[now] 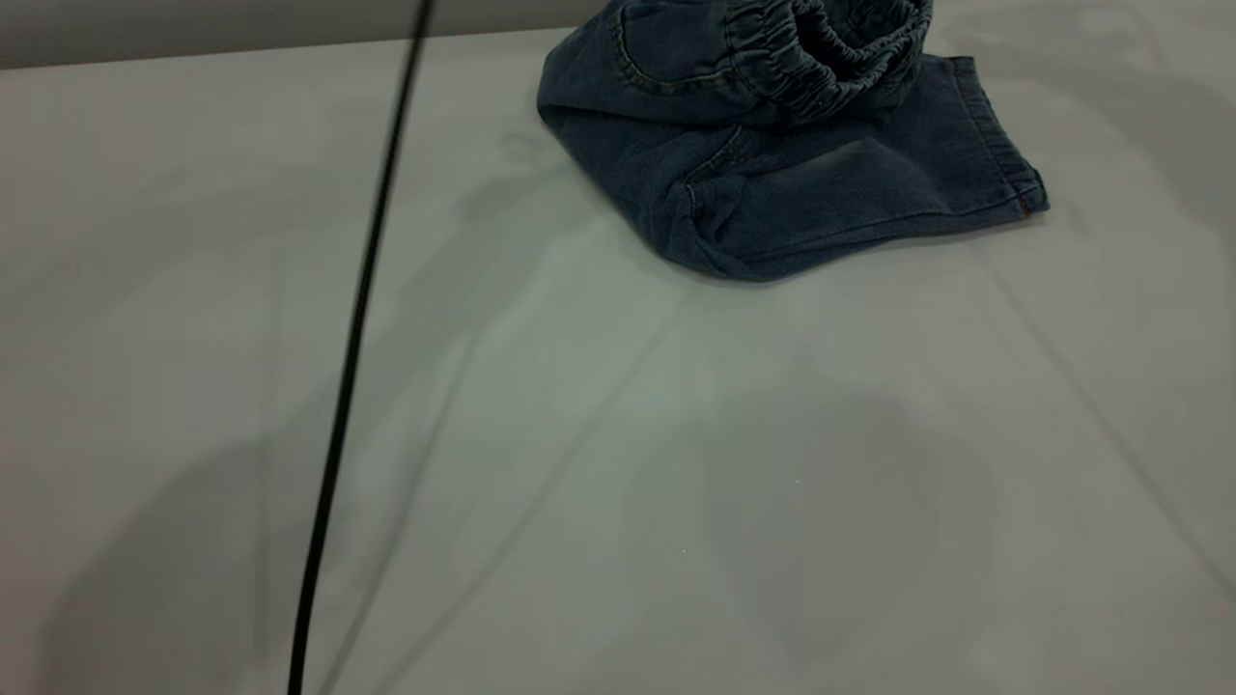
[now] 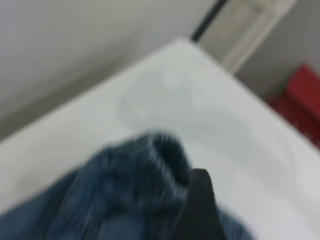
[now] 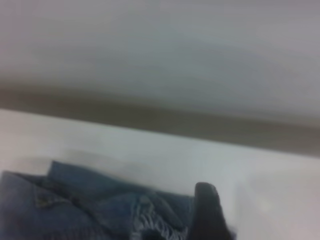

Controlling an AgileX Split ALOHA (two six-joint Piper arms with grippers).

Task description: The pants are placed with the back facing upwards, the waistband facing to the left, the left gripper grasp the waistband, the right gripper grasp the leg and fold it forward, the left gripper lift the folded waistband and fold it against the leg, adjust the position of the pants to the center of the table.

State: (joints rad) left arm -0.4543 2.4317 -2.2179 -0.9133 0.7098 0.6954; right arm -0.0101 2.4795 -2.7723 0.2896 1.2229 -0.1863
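Observation:
The dark blue denim pants [image 1: 821, 183] lie at the far side of the table, right of centre. One leg with its hem [image 1: 1004, 145] points right. The gathered elastic waistband [image 1: 821, 43] is raised above the leg and runs out of the exterior view's top edge. Neither gripper shows in the exterior view. In the left wrist view my left gripper [image 2: 200, 180] sits against the lifted waistband [image 2: 160, 150], with denim on both sides of it, its fingertip in plain view. In the right wrist view my right gripper [image 3: 206, 192] hangs just beside the waistband [image 3: 150, 222] and folded denim [image 3: 65, 200].
A thin black cable [image 1: 357, 319] crosses the left part of the exterior view from top to bottom. The pale table [image 1: 618, 483] stretches wide toward the near edge. A table corner [image 2: 185, 42] and something red [image 2: 305, 95] beyond it show in the left wrist view.

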